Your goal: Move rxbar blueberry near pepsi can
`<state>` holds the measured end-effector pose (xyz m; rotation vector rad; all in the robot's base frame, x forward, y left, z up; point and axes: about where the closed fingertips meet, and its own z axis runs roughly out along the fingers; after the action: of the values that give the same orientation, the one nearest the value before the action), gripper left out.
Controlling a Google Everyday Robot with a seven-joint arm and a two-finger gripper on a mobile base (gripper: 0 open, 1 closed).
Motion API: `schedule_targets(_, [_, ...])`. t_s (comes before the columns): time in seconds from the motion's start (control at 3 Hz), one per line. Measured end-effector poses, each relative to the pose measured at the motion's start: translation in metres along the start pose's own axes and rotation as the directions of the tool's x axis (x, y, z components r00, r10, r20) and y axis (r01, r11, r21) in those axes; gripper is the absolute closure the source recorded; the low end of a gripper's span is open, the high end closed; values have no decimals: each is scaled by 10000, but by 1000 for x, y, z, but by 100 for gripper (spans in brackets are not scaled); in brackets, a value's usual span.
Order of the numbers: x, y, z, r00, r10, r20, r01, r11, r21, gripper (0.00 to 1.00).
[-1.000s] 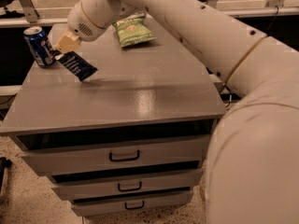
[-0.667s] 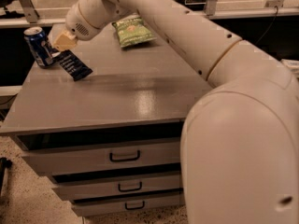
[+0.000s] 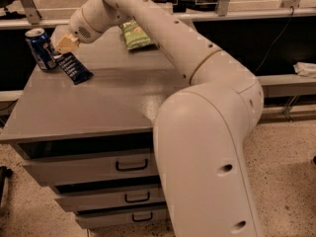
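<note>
The rxbar blueberry [image 3: 74, 68], a dark navy wrapper with white text, slants down from my gripper [image 3: 66, 45] at the table's far left, its lower end at or just above the tabletop. The gripper is shut on the bar's upper end. The pepsi can [image 3: 41, 49] stands upright just left of the gripper and bar, a small gap away. My arm reaches in from the right foreground across the table.
A green chip bag [image 3: 136, 34] lies at the back of the grey table [image 3: 98, 107]. Drawers with handles sit below the front edge. The arm's large white body [image 3: 207, 147] fills the right foreground. A rail runs behind the table.
The gripper and the bar have shifted a little left, closer to the pepsi can. The can and the chip bag have not moved.
</note>
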<state>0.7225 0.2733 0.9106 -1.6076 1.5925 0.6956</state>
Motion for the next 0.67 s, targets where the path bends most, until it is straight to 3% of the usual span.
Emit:
schedule_targets(0.33, [5,-10,17,9999,148,74,-148,9998,-99,100])
schedule_targets(0.67, [12,-19,28,9987,482,139,-481,9988,-22,75])
